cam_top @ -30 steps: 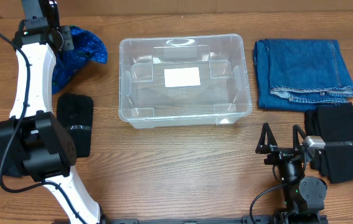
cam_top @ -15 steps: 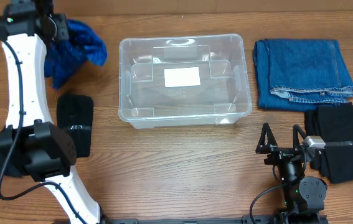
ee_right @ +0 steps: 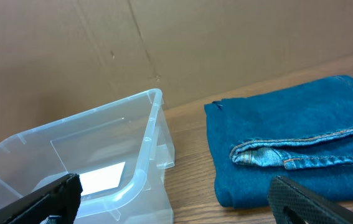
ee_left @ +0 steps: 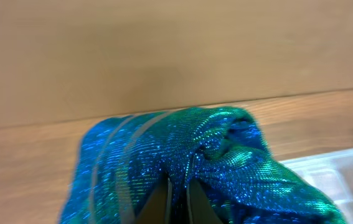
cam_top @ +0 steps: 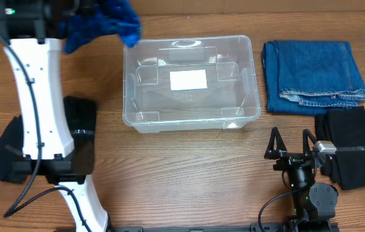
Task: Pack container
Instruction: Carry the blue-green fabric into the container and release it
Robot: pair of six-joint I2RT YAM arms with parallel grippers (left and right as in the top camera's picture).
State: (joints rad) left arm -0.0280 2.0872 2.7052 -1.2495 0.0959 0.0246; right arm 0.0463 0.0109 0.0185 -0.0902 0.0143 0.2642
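Container (cam_top: 129, 84): left tool (ee_left: 177, 193) by its far left corner, tips buried in pinched blue cloth (ee_left: 226, 155). Inside: white base label (cam_top: 188, 80) only. Right tool (cam_top: 290, 132) spread.

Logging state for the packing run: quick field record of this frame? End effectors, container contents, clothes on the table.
container: no clothes inside, white label on base
left end effector: shut on blue shiny cloth, held up by the container's far-left corner
right end effector: open, empty
jeans: folded, right of container
black garments: one right, below jeans; two more left
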